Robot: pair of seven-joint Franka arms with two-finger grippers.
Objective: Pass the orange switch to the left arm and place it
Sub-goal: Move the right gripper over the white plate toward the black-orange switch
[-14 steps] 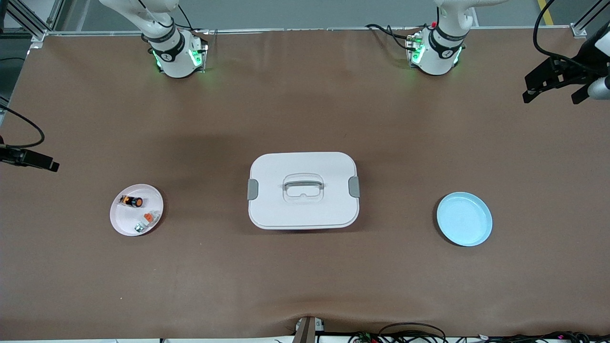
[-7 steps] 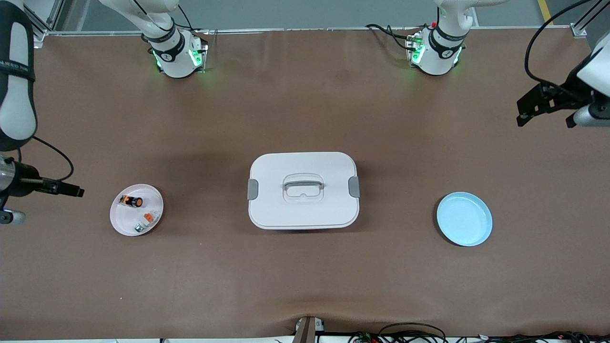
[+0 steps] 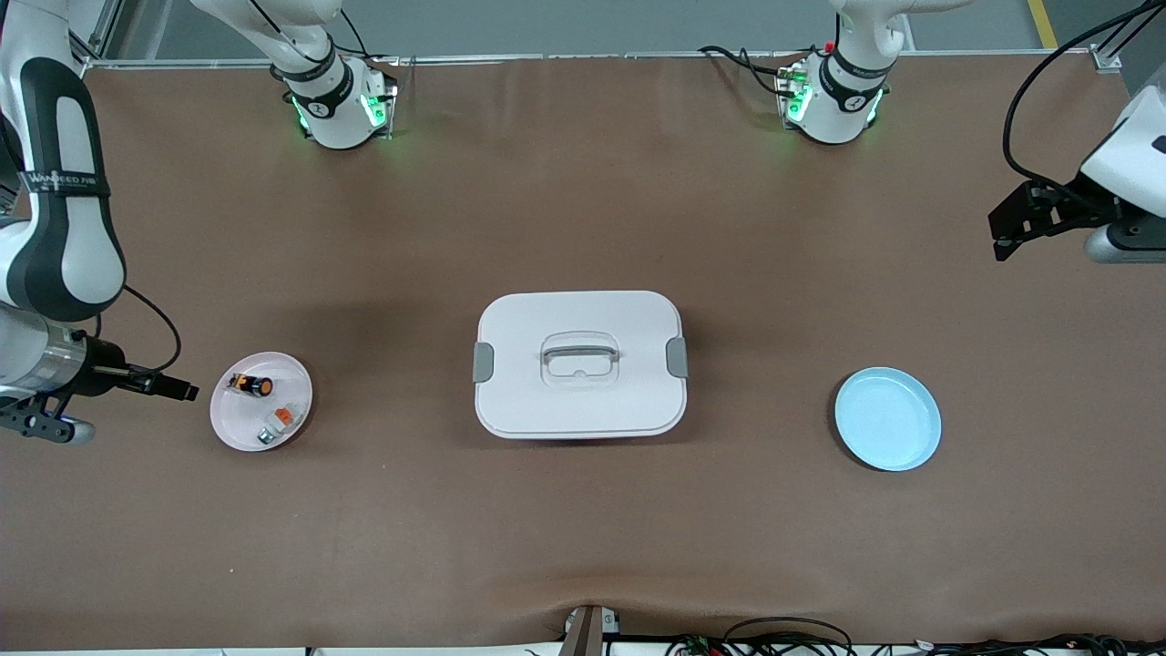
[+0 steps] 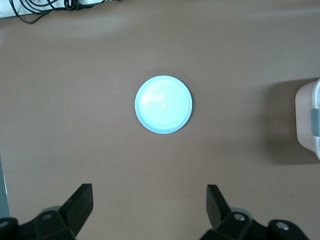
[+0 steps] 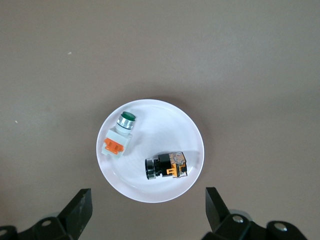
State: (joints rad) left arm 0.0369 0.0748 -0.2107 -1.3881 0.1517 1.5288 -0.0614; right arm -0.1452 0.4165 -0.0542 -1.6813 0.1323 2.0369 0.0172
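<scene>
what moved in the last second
The right hand swung in over the table's edge toward the pink plate. The left hand dropped lower at its end. Both open, holding nothing. The orange switch, box and blue plate stayed put.

The right end effector [image 5: 145, 212] hangs in the air with fingers spread wide and nothing between them, toward the right arm's end of the counter from the box [image 3: 579, 364]. The left end effector [image 4: 149, 210], likewise spread and unladen, hangs toward the left arm's end.
</scene>
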